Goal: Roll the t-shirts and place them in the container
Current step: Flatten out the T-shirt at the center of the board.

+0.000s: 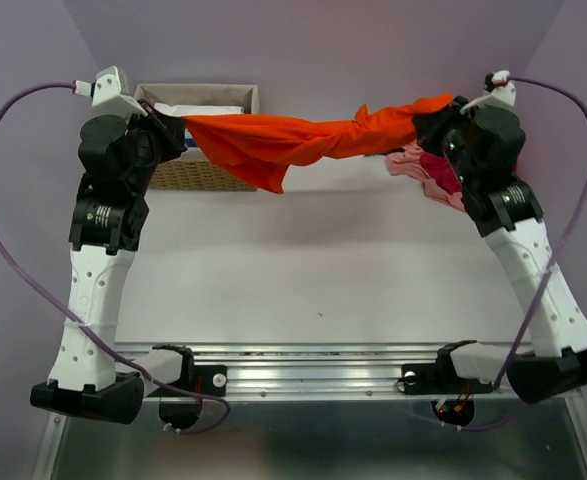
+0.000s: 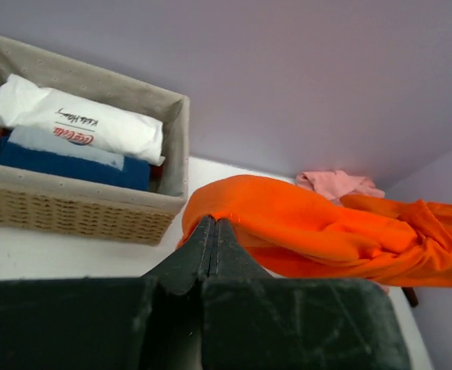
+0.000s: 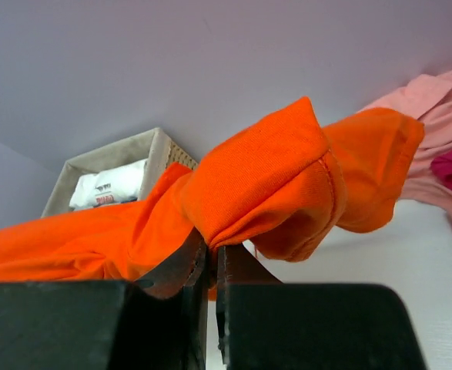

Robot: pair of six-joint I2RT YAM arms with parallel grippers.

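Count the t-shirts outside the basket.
3. An orange t-shirt hangs stretched between the left hand and the right hand. A salmon-pink t-shirt and a magenta t-shirt are piled at the table's far right. More may be hidden beneath that pile.

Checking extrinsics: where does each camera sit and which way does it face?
Top external: above and behind the bases, looking down on the table; left arm and right arm show, orange t-shirt strung between.
Left wrist: on the left arm, facing the basket; left gripper shut on the shirt.
Right wrist: on the right arm, facing leftward to the basket; right gripper shut on the shirt.
Shared: all show shirt and basket.
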